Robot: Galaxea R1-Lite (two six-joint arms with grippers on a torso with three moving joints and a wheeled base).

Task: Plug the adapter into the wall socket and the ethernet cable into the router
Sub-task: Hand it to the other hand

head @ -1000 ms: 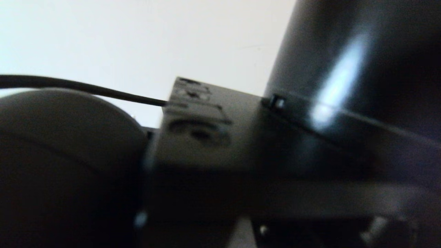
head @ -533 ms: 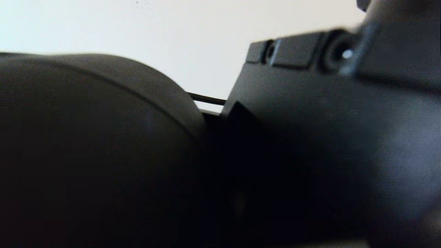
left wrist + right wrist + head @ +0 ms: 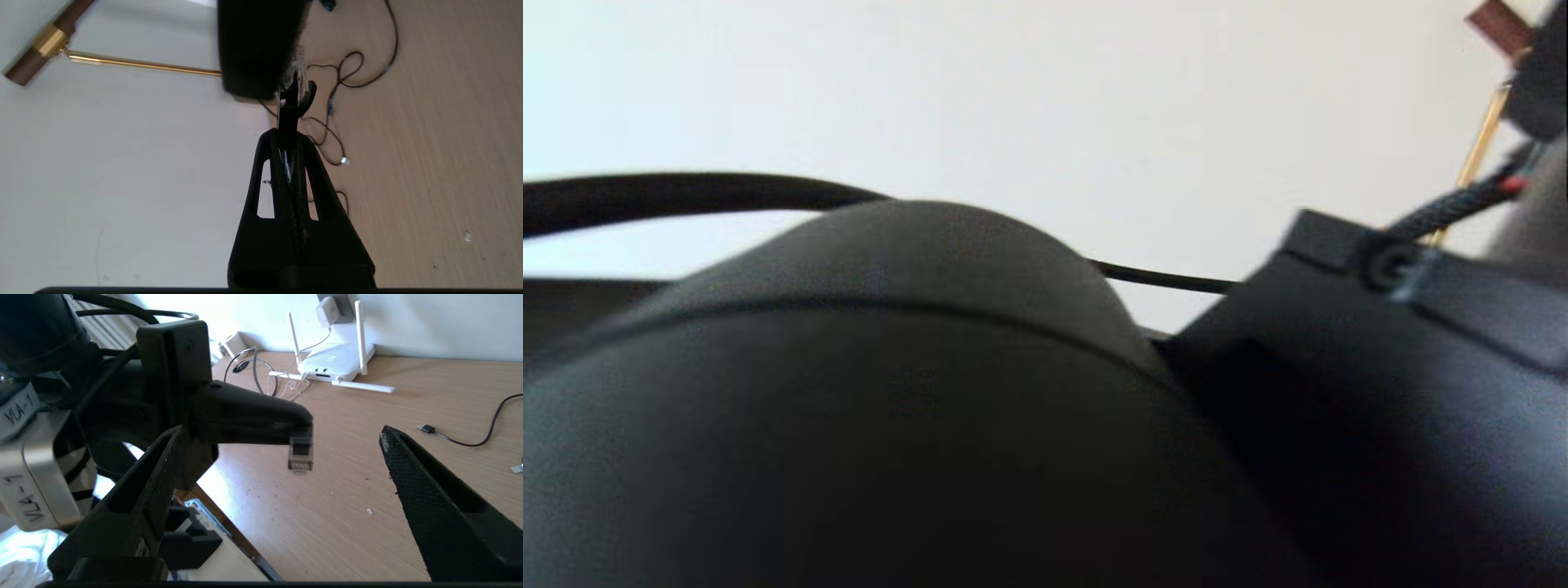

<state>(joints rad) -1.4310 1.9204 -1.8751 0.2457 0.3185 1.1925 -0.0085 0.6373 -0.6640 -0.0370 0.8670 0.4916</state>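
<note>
Pinching ethernet cable (image 3: 300, 452) plug, left tool (image 3: 304, 426) hangs above bare table (image 3: 327, 522); right tool (image 3: 282, 453) spread wide.

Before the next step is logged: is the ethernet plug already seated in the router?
No: in the right wrist view the clear plug hangs from the left hand above the desk, apart from the router.

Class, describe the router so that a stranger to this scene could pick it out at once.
Follow the wooden table to its far edge against the wall. There lies the router, a flat white box. Its upright white antennas set it apart from the loose cords nearby.
</note>
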